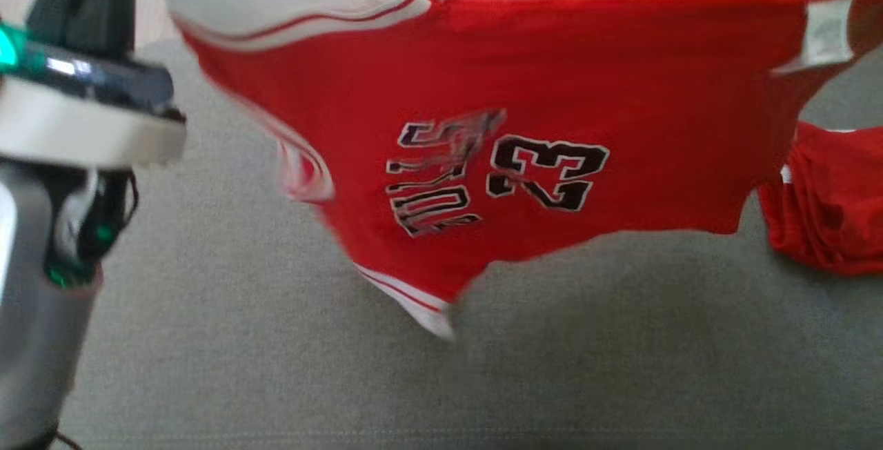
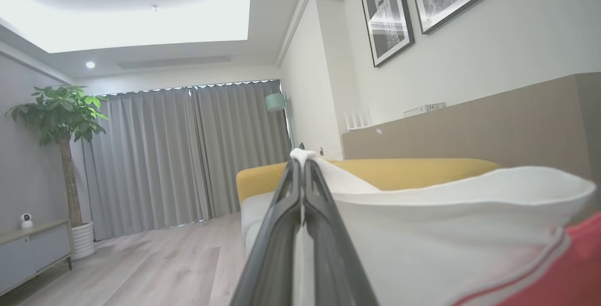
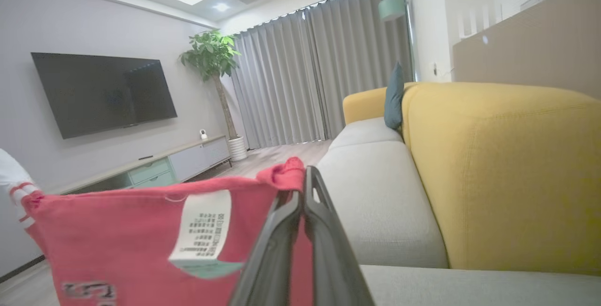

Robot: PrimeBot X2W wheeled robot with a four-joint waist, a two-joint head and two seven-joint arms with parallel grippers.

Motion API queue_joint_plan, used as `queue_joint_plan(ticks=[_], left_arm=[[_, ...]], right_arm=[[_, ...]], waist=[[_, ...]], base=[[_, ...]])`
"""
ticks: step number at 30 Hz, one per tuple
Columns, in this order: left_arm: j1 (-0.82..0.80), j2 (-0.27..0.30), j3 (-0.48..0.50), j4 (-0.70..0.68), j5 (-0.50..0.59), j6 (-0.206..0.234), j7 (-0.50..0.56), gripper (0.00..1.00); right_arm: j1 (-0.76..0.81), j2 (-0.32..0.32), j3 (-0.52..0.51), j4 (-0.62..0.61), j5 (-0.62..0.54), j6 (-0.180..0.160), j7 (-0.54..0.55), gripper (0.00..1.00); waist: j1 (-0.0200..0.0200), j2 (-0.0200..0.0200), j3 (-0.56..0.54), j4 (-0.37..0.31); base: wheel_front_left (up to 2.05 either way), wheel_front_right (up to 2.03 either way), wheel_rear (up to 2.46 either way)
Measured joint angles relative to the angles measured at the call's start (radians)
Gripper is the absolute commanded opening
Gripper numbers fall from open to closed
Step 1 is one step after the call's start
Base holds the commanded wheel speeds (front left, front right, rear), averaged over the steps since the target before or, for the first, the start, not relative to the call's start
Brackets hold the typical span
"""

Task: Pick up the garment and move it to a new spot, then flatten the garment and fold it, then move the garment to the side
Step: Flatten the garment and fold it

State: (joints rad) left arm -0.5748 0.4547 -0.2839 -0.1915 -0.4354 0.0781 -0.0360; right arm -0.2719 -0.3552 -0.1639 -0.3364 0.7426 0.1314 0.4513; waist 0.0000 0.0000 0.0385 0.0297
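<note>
The garment [image 1: 524, 112] is a red sports jersey with white trim and a black "23" print, stretched out in the air above the grey sofa seat [image 1: 241, 339]. In the left wrist view my left gripper [image 2: 303, 160] is shut on the jersey's white trimmed corner [image 2: 422, 231]. In the right wrist view my right gripper [image 3: 303, 179] is shut on the red edge [image 3: 141, 231] beside the white care label [image 3: 202, 226]. The jersey hangs between the two grips, its lower hem loose and blurred. Part of my left arm [image 1: 62, 181] stands at the head view's left.
A second red cloth [image 1: 828, 201] lies crumpled on the seat at the right. A yellow sofa back [image 3: 497, 170] and a blue cushion [image 3: 394, 95] sit behind. A TV [image 3: 103, 92], a low cabinet [image 3: 155, 170], a plant [image 3: 211, 57] and curtains [image 3: 319, 66] stand across the room.
</note>
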Motion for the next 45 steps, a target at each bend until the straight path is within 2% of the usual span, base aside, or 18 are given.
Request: queue_joint_plan(ticks=[7, 12, 17, 21, 25, 29, 32, 37, 40, 45], left_arm=[[-0.089, -0.021, -0.029, 0.113, -0.027, -0.037, 0.009, 0.00], [-0.222, -0.058, -0.060, 0.309, -0.037, -0.089, 0.006, 0.00], [-0.419, -0.102, -0.070, 0.597, -0.018, -0.130, -0.067, 0.00], [-0.563, -0.127, -0.075, 0.814, 0.015, -0.140, -0.147, 0.00], [-0.703, -0.146, -0.069, 0.955, 0.041, -0.140, -0.201, 0.00], [-0.811, -0.156, -0.048, 1.037, 0.045, -0.141, -0.218, 0.00], [-0.814, -0.191, -0.028, 1.104, 0.031, -0.159, -0.221, 0.00], [-0.682, -0.255, 0.012, 1.180, -0.021, -0.183, -0.221, 0.00], [-0.597, -0.270, 0.046, 1.234, -0.052, -0.189, -0.221, 0.00], [-0.523, -0.289, 0.042, 1.322, -0.075, -0.202, -0.221, 0.00]], right_arm=[[-0.064, 0.005, -0.005, 0.074, 0.016, 0.000, 0.022, 0.00], [-0.181, 0.040, 0.016, 0.193, -0.010, 0.000, 0.015, 0.00], [-0.425, 0.100, 0.088, 0.418, -0.081, 0.000, -0.058, 0.00], [-0.612, 0.134, 0.151, 0.638, -0.118, 0.000, -0.164, 0.00], [-0.759, 0.163, 0.187, 0.829, -0.139, 0.000, -0.297, 0.00], [-0.888, 0.184, 0.261, 0.988, -0.166, 0.000, -0.397, 0.00], [-0.937, 0.190, 0.306, 1.103, -0.176, 0.000, -0.459, 0.00], [-0.918, 0.198, 0.374, 1.261, -0.165, 0.000, -0.513, 0.00], [-0.890, 0.204, 0.419, 1.297, -0.135, 0.000, -0.533, 0.00], [-0.811, 0.193, 0.484, 1.299, -0.058, 0.000, -0.563, 0.00]], waist=[[0.0000, 0.0000, 0.002, 0.003], [0.0000, 0.0000, 0.038, 0.001], [0.0001, 0.0000, 0.083, -0.018], [0.0001, 0.0000, 0.095, -0.045], [0.0002, 0.0000, 0.114, -0.057], [0.0000, 0.0000, 0.158, -0.058], [0.0001, 0.0000, 0.202, -0.049], [0.0003, -0.0001, 0.276, -0.027], [0.0003, -0.0001, 0.312, -0.014], [0.0002, -0.0001, 0.343, 0.003]], base=[[0.00, 0.00, 0.00], [0.00, 0.00, 0.00], [0.00, 0.00, 0.00], [0.00, 0.00, 0.00], [0.00, 0.00, 0.00], [0.00, 0.00, 0.00], [0.00, 0.00, 0.00], [0.00, 0.00, 0.00], [0.00, 0.00, 0.00], [0.00, 0.00, 0.00]])
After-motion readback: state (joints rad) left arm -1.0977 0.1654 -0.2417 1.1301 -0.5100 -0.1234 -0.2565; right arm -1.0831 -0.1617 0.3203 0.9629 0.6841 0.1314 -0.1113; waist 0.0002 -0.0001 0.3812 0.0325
